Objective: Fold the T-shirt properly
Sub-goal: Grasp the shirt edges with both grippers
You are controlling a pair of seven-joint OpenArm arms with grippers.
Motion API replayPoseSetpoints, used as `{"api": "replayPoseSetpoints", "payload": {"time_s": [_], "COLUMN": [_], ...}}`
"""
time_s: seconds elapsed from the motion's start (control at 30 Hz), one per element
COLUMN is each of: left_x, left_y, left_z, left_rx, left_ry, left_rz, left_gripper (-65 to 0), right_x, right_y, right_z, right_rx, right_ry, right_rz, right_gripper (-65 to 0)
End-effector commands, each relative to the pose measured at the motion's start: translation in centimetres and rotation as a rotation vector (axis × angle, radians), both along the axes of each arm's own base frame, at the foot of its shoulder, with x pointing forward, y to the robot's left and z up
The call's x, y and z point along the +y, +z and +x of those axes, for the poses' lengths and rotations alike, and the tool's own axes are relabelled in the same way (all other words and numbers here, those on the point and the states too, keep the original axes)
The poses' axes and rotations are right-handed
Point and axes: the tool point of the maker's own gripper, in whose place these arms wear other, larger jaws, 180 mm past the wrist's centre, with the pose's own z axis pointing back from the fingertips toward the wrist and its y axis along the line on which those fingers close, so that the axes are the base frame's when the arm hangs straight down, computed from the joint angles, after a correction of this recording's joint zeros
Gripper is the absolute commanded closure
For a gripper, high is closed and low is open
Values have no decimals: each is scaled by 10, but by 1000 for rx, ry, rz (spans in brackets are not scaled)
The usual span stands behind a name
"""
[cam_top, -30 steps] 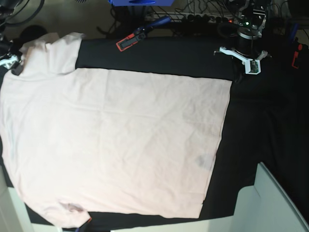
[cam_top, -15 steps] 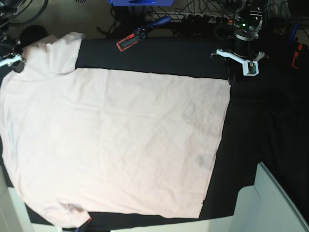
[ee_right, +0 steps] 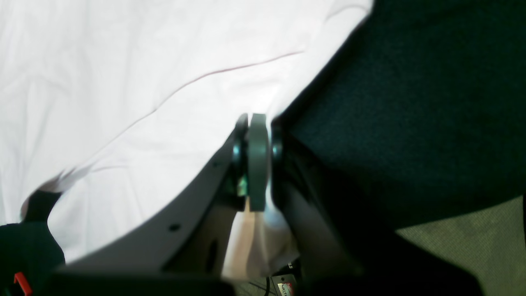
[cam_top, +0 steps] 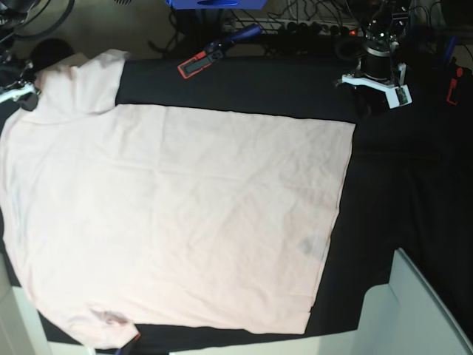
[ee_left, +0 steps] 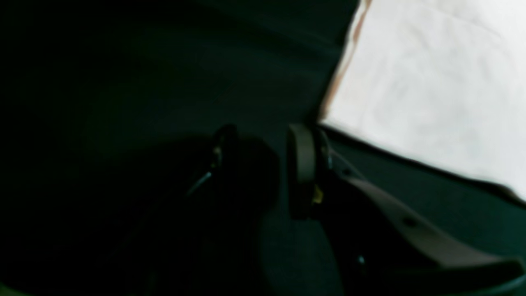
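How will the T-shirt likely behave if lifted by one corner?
The T-shirt probably drapes limply: it lies flat with soft creases. It likely bunches where pinched, as at the right end effector. It looks thin, so probably light.

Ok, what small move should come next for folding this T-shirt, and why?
Probably bring the left pincer onto the T-shirt corner just beside it. Its jaws stand apart over the black cloth holding nothing, while the right pincer is already shut on the shirt's edge.
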Motion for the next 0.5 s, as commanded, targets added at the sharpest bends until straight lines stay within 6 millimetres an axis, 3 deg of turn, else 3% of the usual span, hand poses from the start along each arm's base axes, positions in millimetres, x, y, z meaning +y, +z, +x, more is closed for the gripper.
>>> {"api": "replayPoseSetpoints", "payload": {"time_s": [0.0, 0.1, 0.23, 0.47], "left_x": [3, -3, -13, -20], "left_y": [6, -1, -1, -1], "left_z": [11, 20, 22, 21], "left_rx": [-14, 38, 31, 27], "left_ry": [0, -12, -8, -22], "left_rz": [5, -22, -48, -53], "left_gripper": [-205, -208, -286, -289], "right_x": [4, 4, 4, 4], "right_y": [-5, -5, -5, -5], "right_z": [-7, -7, -7, -7], "right_rx": [52, 52, 52, 53], "right_ry": [35, 35, 35, 36], "right_rz": [4, 4, 4, 4], "right_gripper": [-1, -1, -1, -1]}}
